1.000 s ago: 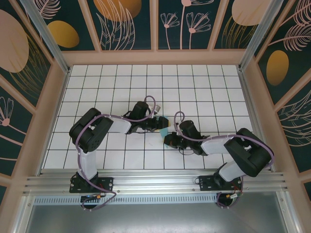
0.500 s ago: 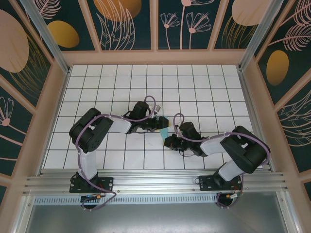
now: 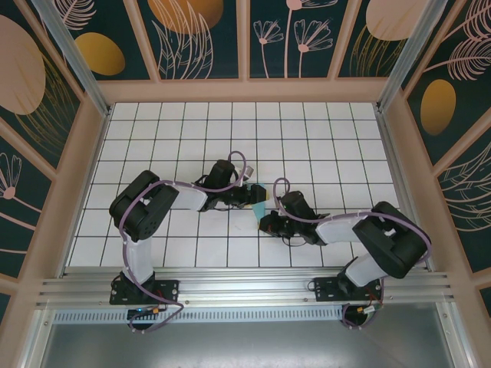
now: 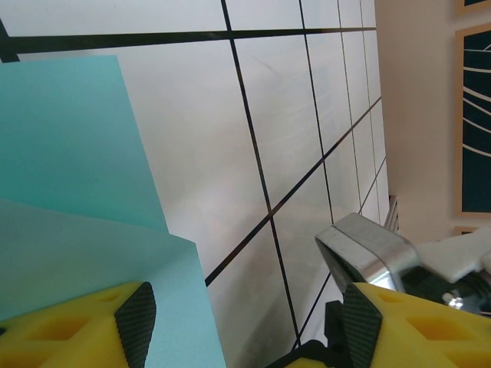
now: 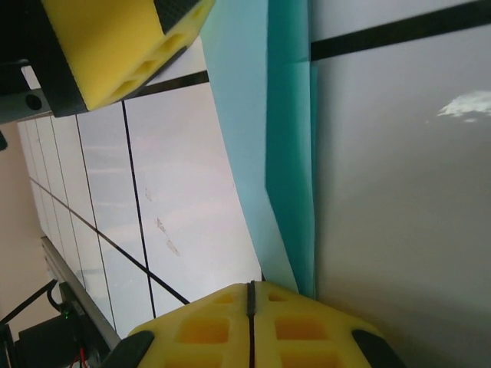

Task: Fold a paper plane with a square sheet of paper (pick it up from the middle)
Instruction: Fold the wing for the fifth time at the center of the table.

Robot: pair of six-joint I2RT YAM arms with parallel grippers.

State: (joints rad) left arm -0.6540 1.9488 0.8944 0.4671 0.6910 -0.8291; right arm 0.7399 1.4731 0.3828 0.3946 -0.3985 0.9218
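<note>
The paper (image 3: 261, 205) lies on the grid table (image 3: 192, 130) at the middle of the top view, between the two grippers. The left gripper (image 4: 245, 330) stands open, its jaws wide apart. Its wrist view shows what the top view hides: one yellow finger (image 4: 69, 326) rests on a folded layer of the paper at the lower left. The right gripper (image 5: 249, 318) is closed, its pads (image 5: 207, 330) pressed together. In its wrist view a raised fold (image 5: 290, 153) of the paper runs down to these pads and seems to touch them. If it is pinched, I cannot tell.
</note>
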